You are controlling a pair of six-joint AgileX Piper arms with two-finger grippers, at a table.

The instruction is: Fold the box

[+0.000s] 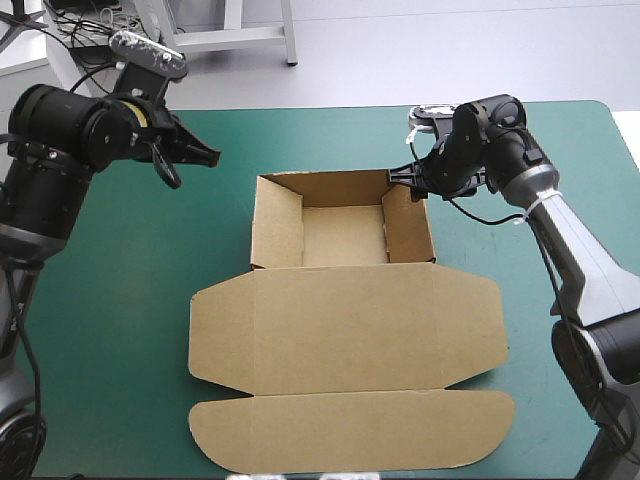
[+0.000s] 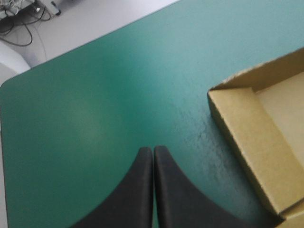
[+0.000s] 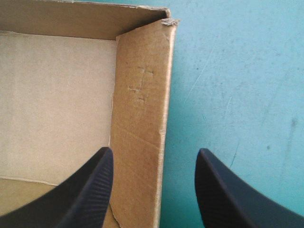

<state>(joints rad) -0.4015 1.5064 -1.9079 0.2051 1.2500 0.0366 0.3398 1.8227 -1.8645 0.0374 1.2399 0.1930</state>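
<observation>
Closest to the table's near edge lies the rounded tuck flap [image 1: 350, 435] of a brown cardboard box [image 1: 345, 325], a cut sheet only partly set up. That flap and the broad lid panel lie flat on the teal-green table cover [image 1: 110, 300]. Beyond them, toward the far edge and roughly midway between the left and right edges, four walls stand raised as an open tray [image 1: 343, 235].

From the table's right edge, the right gripper [image 1: 405, 178] with its two black curved fingers reaches to the tray's far right corner. Its pincer stands wide. In the right wrist view, the right gripper [image 3: 154, 154] has one finger [image 3: 90, 190] over the tray's inside and the other over bare cover outside, with the tray's right wall [image 3: 142, 118] between them. Whether either finger touches the board cannot be told.

Over the far left part of the table, well apart from the box, hangs the left gripper [image 1: 205, 156]. Its pincer [image 2: 153, 154] is narrow, the fingers pressed together into one point above bare cover. The tray's far left corner [image 2: 213, 92] shows ahead and to one side.
</observation>
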